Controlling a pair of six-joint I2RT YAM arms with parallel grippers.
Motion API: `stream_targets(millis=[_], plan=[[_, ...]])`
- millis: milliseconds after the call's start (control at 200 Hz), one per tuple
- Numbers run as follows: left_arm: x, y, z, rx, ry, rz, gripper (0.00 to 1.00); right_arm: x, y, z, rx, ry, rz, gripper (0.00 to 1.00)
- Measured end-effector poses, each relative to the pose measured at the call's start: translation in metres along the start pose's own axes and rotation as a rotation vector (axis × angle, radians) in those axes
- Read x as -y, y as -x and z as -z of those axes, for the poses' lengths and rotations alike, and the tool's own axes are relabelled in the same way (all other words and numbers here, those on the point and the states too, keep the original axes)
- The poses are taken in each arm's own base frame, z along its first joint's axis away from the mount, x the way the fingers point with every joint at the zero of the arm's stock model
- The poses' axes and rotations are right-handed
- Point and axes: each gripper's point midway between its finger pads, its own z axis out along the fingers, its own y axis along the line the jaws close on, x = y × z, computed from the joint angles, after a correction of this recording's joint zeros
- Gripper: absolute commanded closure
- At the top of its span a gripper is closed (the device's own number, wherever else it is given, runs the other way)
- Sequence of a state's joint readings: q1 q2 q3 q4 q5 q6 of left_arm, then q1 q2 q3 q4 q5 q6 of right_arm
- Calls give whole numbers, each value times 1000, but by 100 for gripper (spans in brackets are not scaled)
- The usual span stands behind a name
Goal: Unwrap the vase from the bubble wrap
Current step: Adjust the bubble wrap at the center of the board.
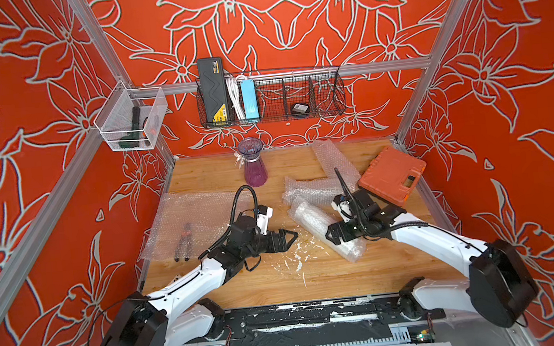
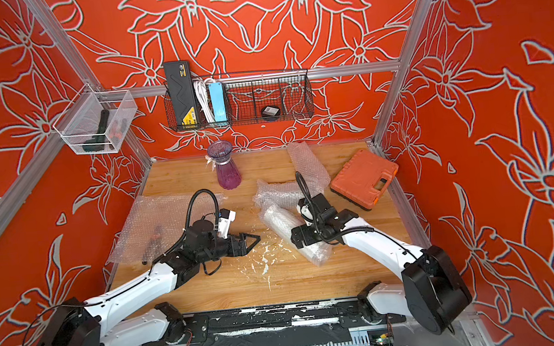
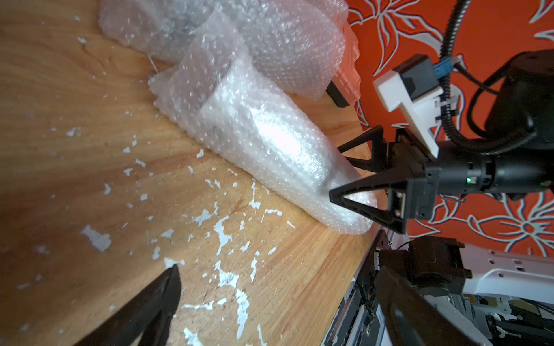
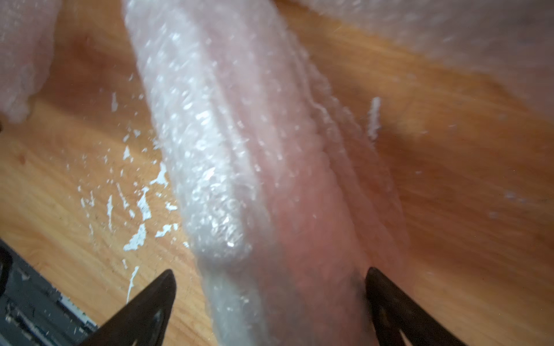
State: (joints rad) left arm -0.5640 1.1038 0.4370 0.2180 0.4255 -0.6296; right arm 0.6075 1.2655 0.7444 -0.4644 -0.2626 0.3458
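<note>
Rolled bubble wrap bundle point(image 1: 308, 221) right of centre, right gripper point(image 4: 271, 274) spread wide astride its near end, left gripper point(image 1: 290, 239) spread, empty, near its left.

A vase point(image 1: 253, 164) is standing at the table's point(image 1: 313, 281) back, bubble wrap point(image 1: 311, 219) is lying right of centre, a case point(image 1: 392, 173) further right.

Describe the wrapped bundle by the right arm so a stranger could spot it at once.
On the wooden table, look toward the orange tool case at the right. Near it, closer to the robot, lies a roll of bubble wrap between the right arm's open fingers. Unlike the crumpled sheet behind it, it is tightly rolled.
</note>
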Motion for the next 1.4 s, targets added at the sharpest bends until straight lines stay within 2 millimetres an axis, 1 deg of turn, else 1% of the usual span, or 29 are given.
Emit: stream_targets(millis=[135, 230, 345, 470, 540, 601, 696, 846, 916, 981, 1086, 1201, 1296, 1401], plan=[[-8, -9, 1, -10, 16, 19, 1, -33, -9, -9, -25, 52, 35, 2], [-10, -10, 2, -7, 25, 20, 2, -55, -11, -14, -45, 80, 59, 2], [-11, -8, 5, 7, 37, 19, 3, -81, -3, -16, -36, 120, 87, 2], [-10, -3, 12, 32, 47, 17, 5, -107, 11, -14, 9, 191, 112, 2], [-12, -1, 16, 45, 62, 19, 5, -116, 16, -12, 36, 222, 116, 2], [-13, 0, 19, 53, 70, 20, 5, -119, 20, -9, 53, 232, 117, 2], [-13, 0, 20, 49, 80, 16, 5, -120, 25, 3, 90, 234, 121, 2], [-15, -2, 12, 11, 99, 18, 5, -117, 30, 37, 181, 234, 123, 2], [-11, -8, 4, -21, 98, 11, 5, -109, 25, 49, 211, 216, 114, 2], [-5, -14, -3, -53, 94, 0, 5, -99, 15, 55, 219, 190, 95, 2], [10, -22, -11, -93, 91, -27, 4, -78, -10, 55, 198, 145, 53, 2], [33, -31, -9, -103, 99, -79, 4, -59, -39, 50, 152, 114, 9, 5], [49, -39, -1, -103, 95, -99, 4, -50, -56, 43, 118, 103, -17, 9], [55, -52, 3, -112, 94, -88, 4, -45, -70, 34, 82, 100, -38, 17]])
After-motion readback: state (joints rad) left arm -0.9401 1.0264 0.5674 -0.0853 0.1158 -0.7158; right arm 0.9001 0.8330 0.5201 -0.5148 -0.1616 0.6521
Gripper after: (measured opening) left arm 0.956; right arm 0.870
